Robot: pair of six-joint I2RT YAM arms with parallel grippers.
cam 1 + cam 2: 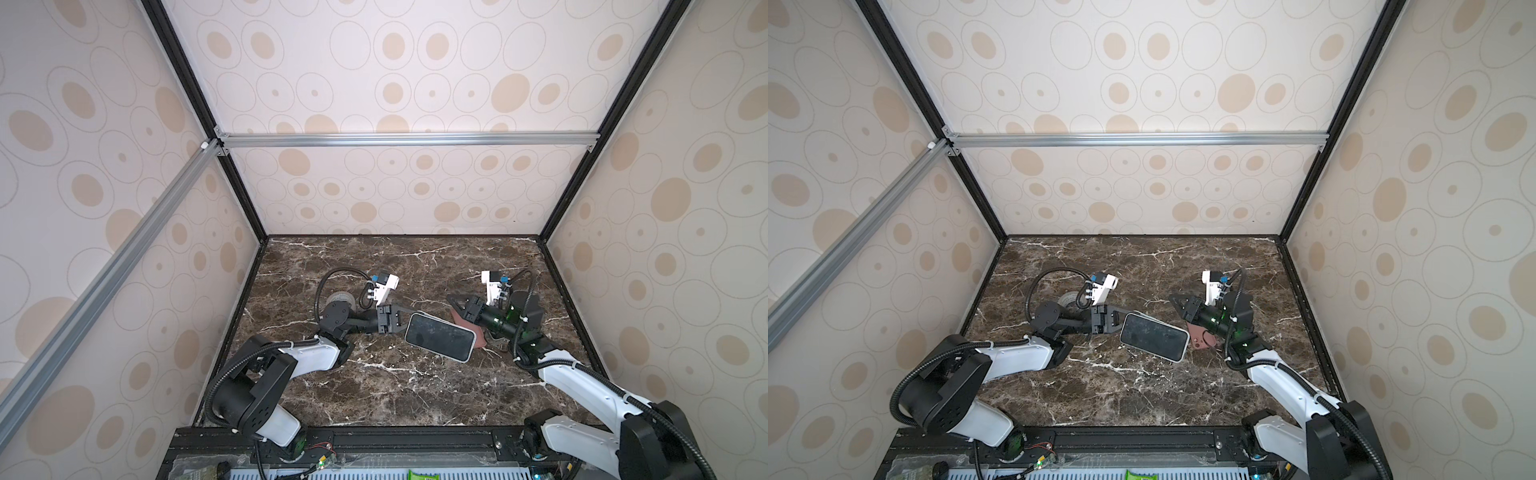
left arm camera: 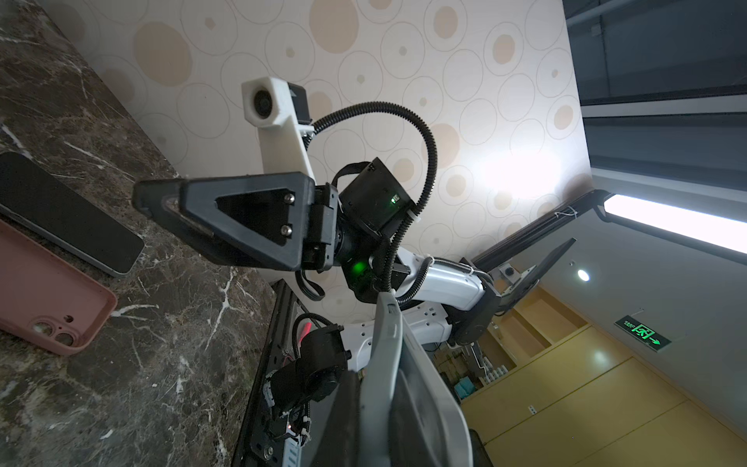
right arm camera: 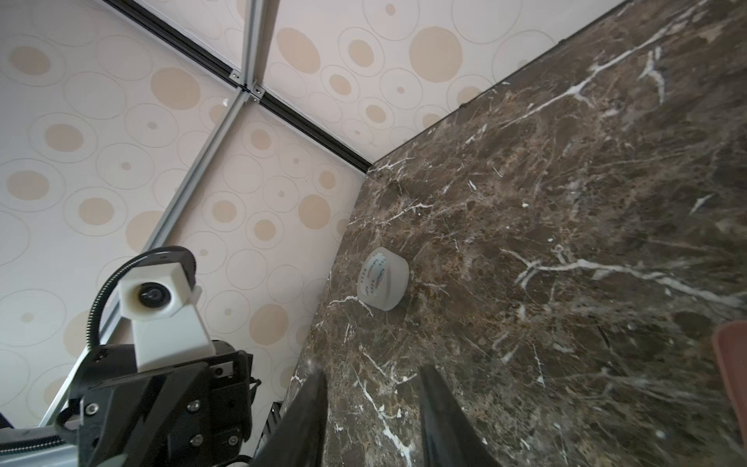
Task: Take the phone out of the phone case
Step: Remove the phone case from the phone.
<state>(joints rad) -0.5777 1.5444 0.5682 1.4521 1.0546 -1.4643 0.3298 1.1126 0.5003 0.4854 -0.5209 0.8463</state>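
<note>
The phone [image 1: 440,337], dark-screened with a pale rim, hangs screen-up just above the marble table [image 1: 374,395] in both top views. My left gripper [image 1: 405,322] is shut on its left end. In the left wrist view its grey side edge [image 2: 388,364] runs out from between the jaws. The pink phone case [image 1: 1202,338] lies empty on the table to the right of the phone, with its camera holes showing [image 2: 52,329]. My right gripper [image 3: 374,370] hovers open over the case's far end, with only marble between its fingers.
A white tape roll [image 3: 382,279] sits on the table behind my left wrist [image 1: 340,300]. In the left wrist view a dark flat slab with a silver edge [image 2: 68,214] lies beside the case. Patterned walls close in three sides, and a black rail [image 1: 415,436] runs along the front.
</note>
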